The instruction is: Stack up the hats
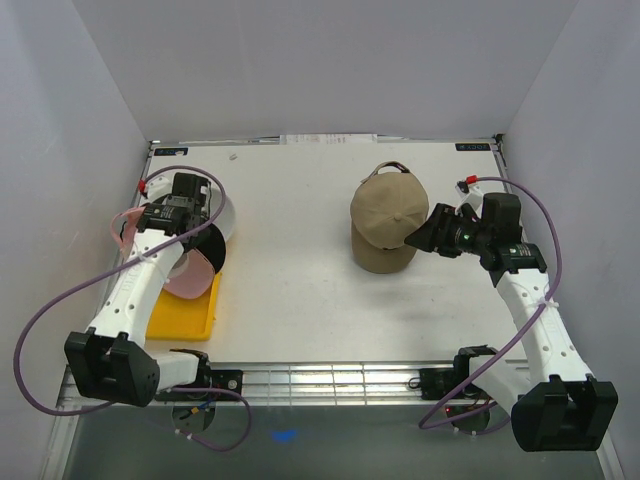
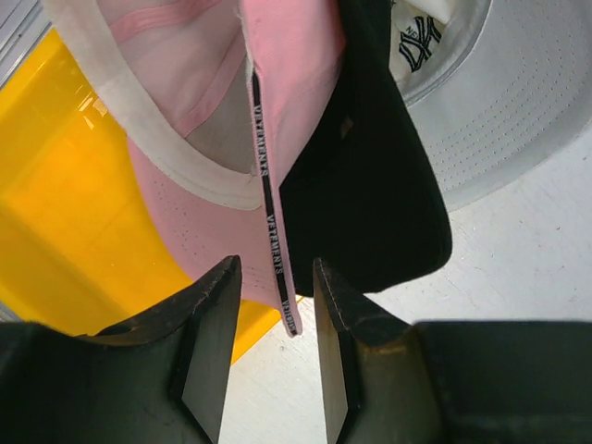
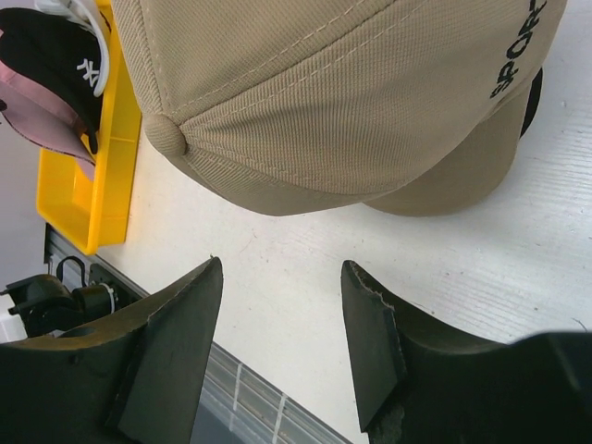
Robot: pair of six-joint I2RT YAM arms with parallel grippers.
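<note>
**A:** Left side, what is being shown?

**B:** The left gripper (image 2: 276, 268) is being held over the pile at mid-left of the top view. The fingers are being kept partly apart. The strap (image 2: 268, 185) of the pink cap (image 2: 185, 213) is hanging in the gap, and no pinch is being seen, so nothing is being held.

**A:** Why there?

**B:** A judgement: the strap is being lined up as the grab point, since it is thin enough for the jaws.

**A:** What is being crowded?

**B:** The black cap (image 2: 370, 185) is lying against the pink cap, with the white cap (image 2: 518, 92) behind at upper right. All three are being overlapped, partly over the yellow tray (image 2: 65, 213). The black brim is likely to be dragged along.

**A:** Right side?

**B:** The right gripper (image 3: 282, 268) is being held just beside the tan cap (image 3: 342, 102), right of centre on the table (image 1: 290, 200). The fingers are being kept about half apart, with nothing between them. It looks like it is being parked to steady or receive. A dark sliver is showing under the tan cap's right edge, and what it is cannot be told.

**A:** Progress?

**B:** The stack is not yet being formed. The left pile and the tan cap are being kept well apart.
</note>
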